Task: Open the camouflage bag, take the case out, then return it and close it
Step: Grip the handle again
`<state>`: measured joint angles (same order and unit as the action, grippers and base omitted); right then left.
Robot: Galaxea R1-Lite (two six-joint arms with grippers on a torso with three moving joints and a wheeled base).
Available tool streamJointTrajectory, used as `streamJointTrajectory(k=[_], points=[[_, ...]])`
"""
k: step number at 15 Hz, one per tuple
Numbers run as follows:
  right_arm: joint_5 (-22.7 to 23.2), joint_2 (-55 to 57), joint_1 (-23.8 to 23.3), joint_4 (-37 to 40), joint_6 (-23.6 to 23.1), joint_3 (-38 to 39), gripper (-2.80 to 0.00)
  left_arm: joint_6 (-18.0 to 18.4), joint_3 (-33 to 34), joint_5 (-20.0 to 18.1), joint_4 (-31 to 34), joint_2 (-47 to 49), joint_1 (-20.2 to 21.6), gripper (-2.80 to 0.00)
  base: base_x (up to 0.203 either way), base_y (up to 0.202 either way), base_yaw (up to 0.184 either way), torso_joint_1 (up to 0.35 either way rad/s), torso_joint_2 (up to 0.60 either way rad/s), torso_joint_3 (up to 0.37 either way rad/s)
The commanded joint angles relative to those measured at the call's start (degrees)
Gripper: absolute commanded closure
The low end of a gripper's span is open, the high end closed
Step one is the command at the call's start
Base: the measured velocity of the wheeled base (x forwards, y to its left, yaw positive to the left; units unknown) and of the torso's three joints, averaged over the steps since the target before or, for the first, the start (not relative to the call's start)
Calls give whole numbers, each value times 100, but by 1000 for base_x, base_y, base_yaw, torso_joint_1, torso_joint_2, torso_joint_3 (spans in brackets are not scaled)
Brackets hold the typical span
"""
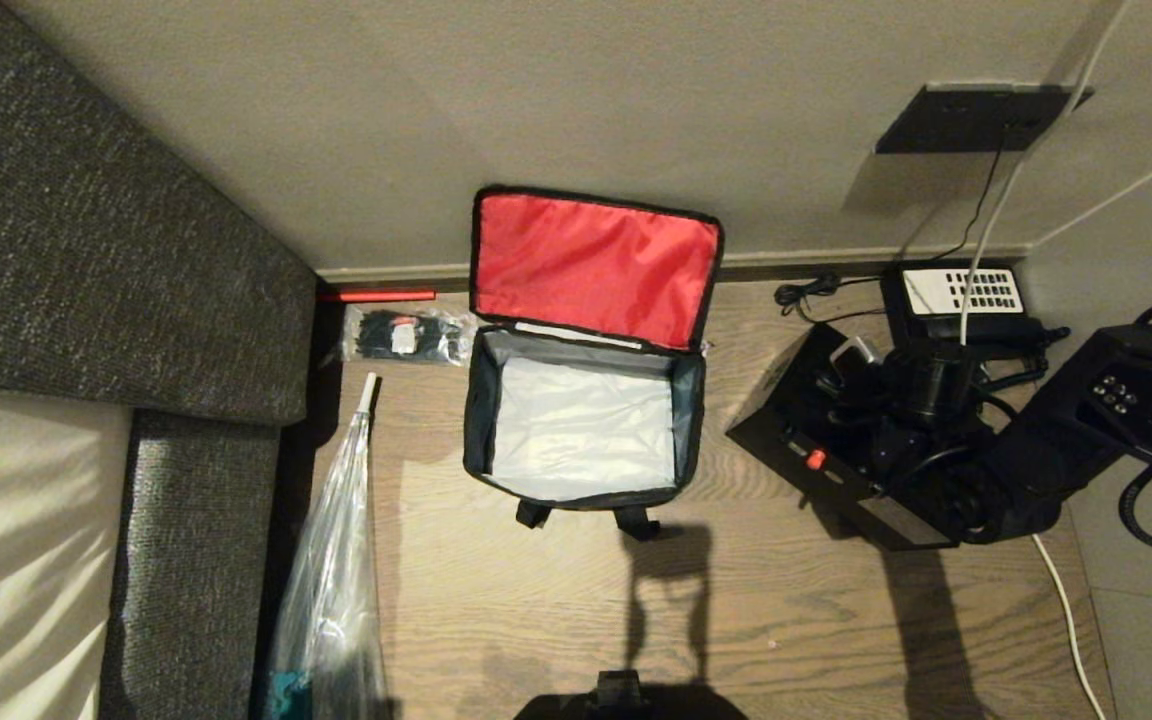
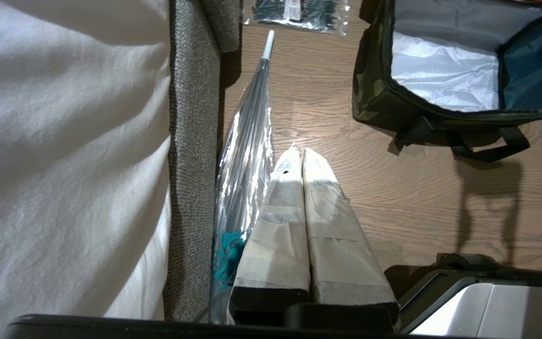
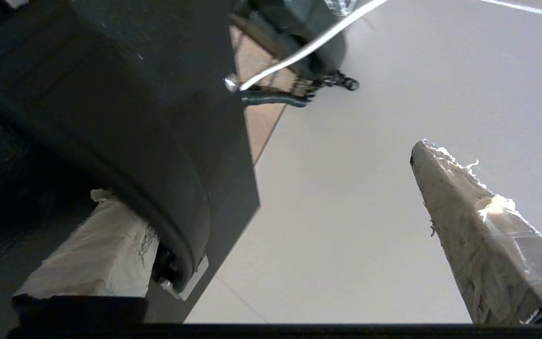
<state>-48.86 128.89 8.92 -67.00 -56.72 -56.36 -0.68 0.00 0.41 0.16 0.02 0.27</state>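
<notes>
since the camouflage bag point(image 1: 584, 430) sits emptied at frame centre, lid up, i keep my right hand point(image 3: 271, 221) spread wide beside the case point(image 1: 816, 450) at right; left hand point(image 2: 298, 157) parked, fingers together.

A wood floor point(image 1: 496, 600) meets a pale wall point(image 1: 636, 100) along a skirting strip. On the left stands a grey sofa point(image 1: 86, 250) with a white cloth point(image 1: 6, 540) over its seat. Beside it lies a folded clear umbrella point(image 1: 341, 560), white tip toward the wall. Near that tip sits a clear packet of black cable ties point(image 1: 406, 337), with a red strip point(image 1: 376, 295) at the skirting. To the right sits a black telephone point(image 1: 966, 295), its keypad panel white, below a dark wall plate point(image 1: 976, 118) trailing a thin black cable.
</notes>
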Motion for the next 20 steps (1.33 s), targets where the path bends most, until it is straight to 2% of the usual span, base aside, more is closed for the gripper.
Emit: streamJointTrajectory(k=[1,3,4,15,20], points=[[-1,32,-48,-31,-25,-102,-280,-2,18,2,2,-11,4,0,0,0,0,0,0,0],[25,101,-57,-16,-48,-42,-280,-2,18,2,2,-11,0,0,0,0,0,0,0,0],[9,134,-57,-71,-55,-50,0,-2,18,2,2,-11,0,0,0,0,0,0,0,0],[-10,379,-49,-360,-133,-208,0,-2,18,2,2,-11,8,0,0,0,0,0,0,0],[-10,104,44,-351,-301,36,0,-2,18,2,2,-11,0,0,0,0,0,0,0,0]])
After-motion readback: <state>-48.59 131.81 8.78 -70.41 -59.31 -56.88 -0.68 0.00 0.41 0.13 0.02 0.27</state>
